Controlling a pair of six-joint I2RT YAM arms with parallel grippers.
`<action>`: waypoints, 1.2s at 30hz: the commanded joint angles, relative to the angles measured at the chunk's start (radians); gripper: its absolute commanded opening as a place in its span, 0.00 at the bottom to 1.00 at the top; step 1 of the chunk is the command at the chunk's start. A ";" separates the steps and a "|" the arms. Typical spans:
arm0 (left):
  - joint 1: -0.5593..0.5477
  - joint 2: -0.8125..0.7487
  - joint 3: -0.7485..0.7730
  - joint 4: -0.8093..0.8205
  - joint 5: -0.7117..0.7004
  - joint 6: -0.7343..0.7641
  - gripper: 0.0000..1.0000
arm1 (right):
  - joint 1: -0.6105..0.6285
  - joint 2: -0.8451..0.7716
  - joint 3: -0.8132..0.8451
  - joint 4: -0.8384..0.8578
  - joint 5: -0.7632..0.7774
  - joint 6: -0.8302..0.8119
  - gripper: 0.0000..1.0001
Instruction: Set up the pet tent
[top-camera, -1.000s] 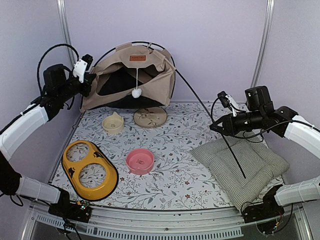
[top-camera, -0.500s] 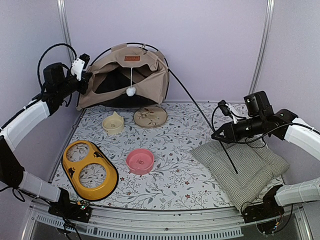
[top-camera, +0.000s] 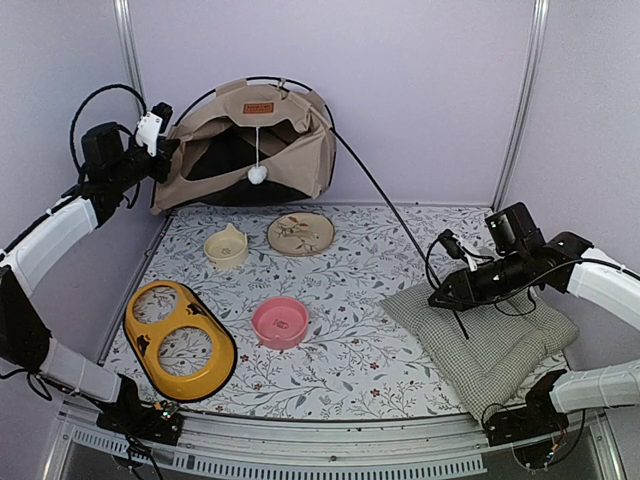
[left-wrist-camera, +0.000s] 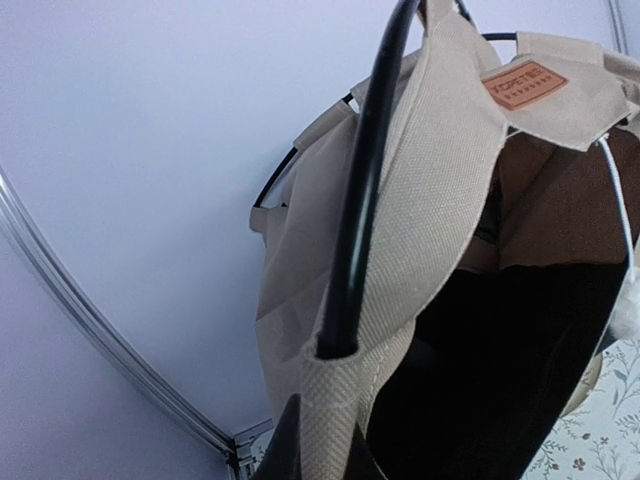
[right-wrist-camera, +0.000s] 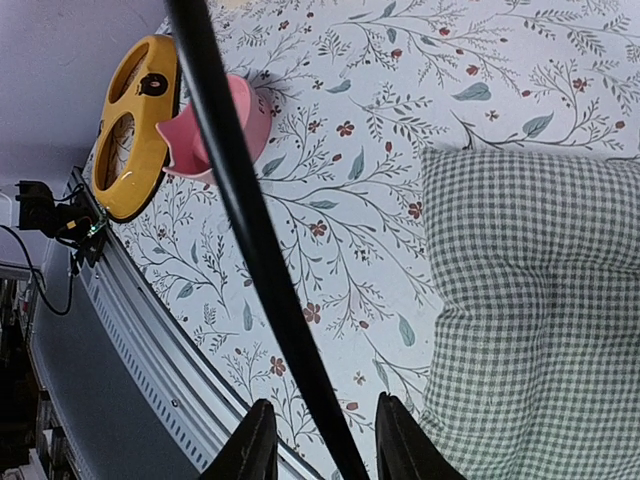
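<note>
The pet tent (top-camera: 240, 140) is held up in the air at about 11 o'clock over the flowered mat (top-camera: 350, 290), backed against the rear wall with its dark opening facing us. Its white pompom (top-camera: 257, 175) hangs in the doorway below the orange-brown label (top-camera: 258, 107).

The left gripper (top-camera: 163, 158) sits at the tent's 9 o'clock edge. In its wrist view we see it pinched tight on the beige sleeve, right where a black pole enters the fabric, and the tent body spreads away toward 1 o'clock from the fingers.

A long black pole (right-wrist-camera: 258, 230) leaves the tent's 3 o'clock side and slants down toward 5 o'clock. The right gripper (right-wrist-camera: 325, 445) is well apart from the tent, at roughly 4 o'clock from it, above the 10 o'clock corner of the green-checked cushion (top-camera: 490, 335). Its fingers (right-wrist-camera: 255, 445) stand parted, and the pole passes between them with a gap showing on each side. The pole's free end reaches just past the gripper, over the cushion.
</note>
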 joint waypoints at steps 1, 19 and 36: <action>0.019 0.000 0.045 0.102 0.024 -0.038 0.00 | -0.004 -0.041 -0.023 -0.050 -0.005 0.030 0.35; 0.025 0.012 0.049 0.095 0.047 -0.041 0.00 | -0.002 -0.122 0.002 -0.213 0.049 0.094 0.32; -0.004 0.045 0.108 0.030 0.114 -0.156 0.22 | 0.059 -0.091 -0.003 -0.098 -0.031 0.121 0.00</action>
